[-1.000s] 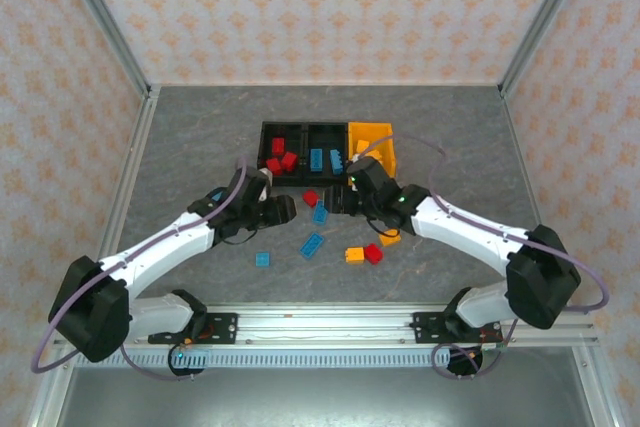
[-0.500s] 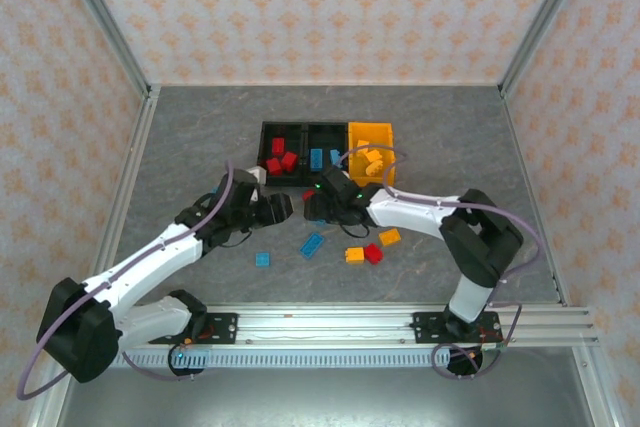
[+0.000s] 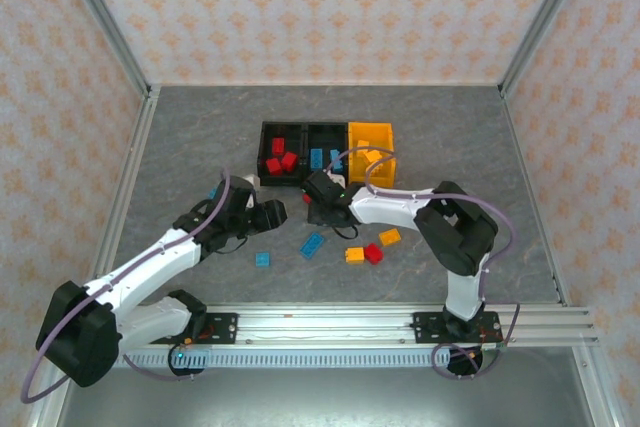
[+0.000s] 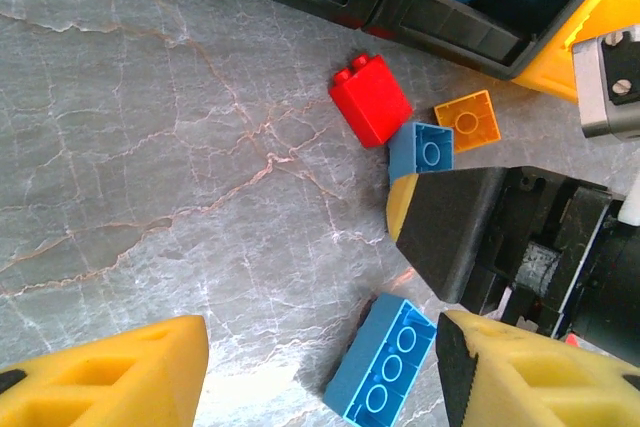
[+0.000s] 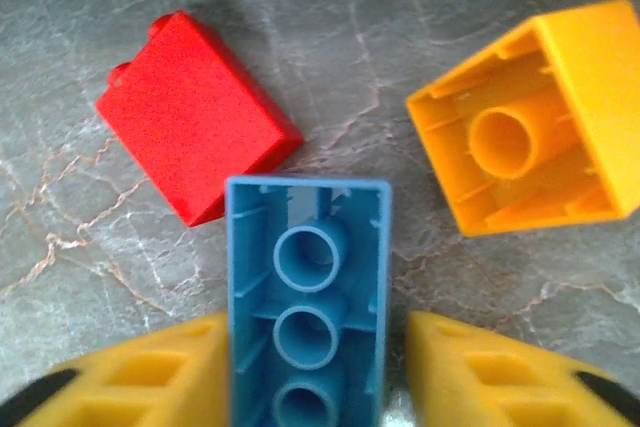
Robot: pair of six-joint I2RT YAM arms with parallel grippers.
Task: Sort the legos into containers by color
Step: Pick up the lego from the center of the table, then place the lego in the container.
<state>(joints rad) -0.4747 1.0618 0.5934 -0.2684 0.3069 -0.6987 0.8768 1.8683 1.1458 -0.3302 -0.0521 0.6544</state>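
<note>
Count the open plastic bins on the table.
3, joined in a row: the left black plastic bin, the middle black plastic bin, the right orange-yellow plastic bin. None looks hidden.

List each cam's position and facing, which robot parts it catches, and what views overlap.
Top external: high behind the bases, looking down and forward over the table; both arms, left gripper, right gripper, and the bins show.
Left wrist: low over the table, facing the bins; own yellow fingers at the bottom, a right gripper finger at right.
Right wrist: close above the table, looking down; own fingers flank a blue brick.
Shared: both wrist views catch the red brick and upturned orange brick.
</note>
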